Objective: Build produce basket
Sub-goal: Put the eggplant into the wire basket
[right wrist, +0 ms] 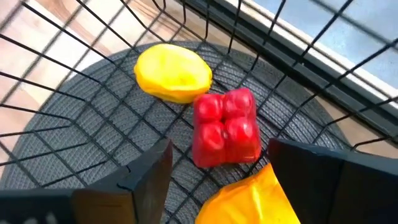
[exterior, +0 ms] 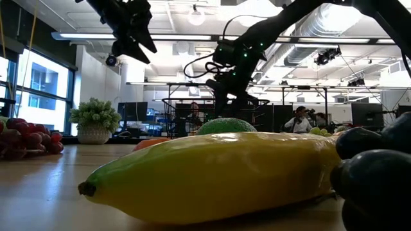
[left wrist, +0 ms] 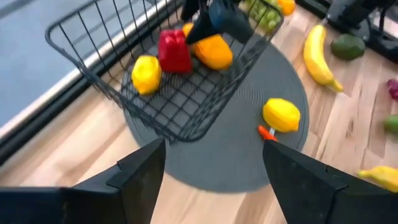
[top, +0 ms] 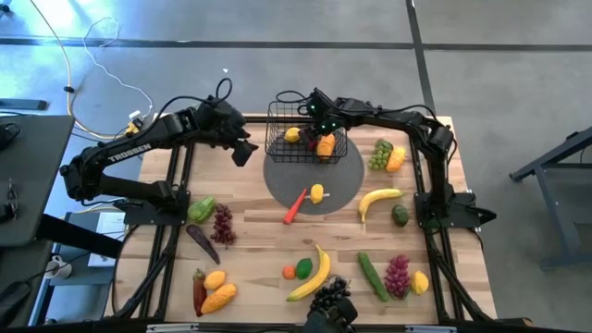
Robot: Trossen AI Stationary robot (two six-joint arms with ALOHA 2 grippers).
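Behind the wooden counter point(top: 277, 250) lies a large open hall with ceiling lights and desks; a person sits far off in the low view.

Step in hand, by my judgement: a drop into the basket point(top: 277, 139), which stands on a grey round mat point(top: 347, 190) at the middle of the counter's far edge. The right tool point(top: 319, 125) hangs inside the basket with its jaws apart and nothing between them, directly over a red pepper point(right wrist: 227, 127). The pepper lies on the basket floor, touching a lemon point(right wrist: 174, 73) and an orange-yellow piece point(right wrist: 252, 199). The delivery looks complete.

The left tool point(top: 242, 148) hovers just beside the basket, toward the counter's left edge, jaws open and empty.

Next move, as I judge it: the right tool must lift straight up clear of the wire rim before going to the loose produce. The nearest candidates are a second lemon point(top: 317, 193) and a carrot point(top: 294, 207) on the mat.

Count, from the high view:
- In the basket: three pieces.
- Bananas outside it: two, one point(top: 379, 199) toward the right edge, one point(top: 313, 276) toward the near edge.
- Grape bunches: four (two purple, one green, one black).
- Cucumber point(top: 373, 275): one.
- Avocado point(top: 400, 215): one.
- Other loose pieces include lemons, a carrot and an eggplant.
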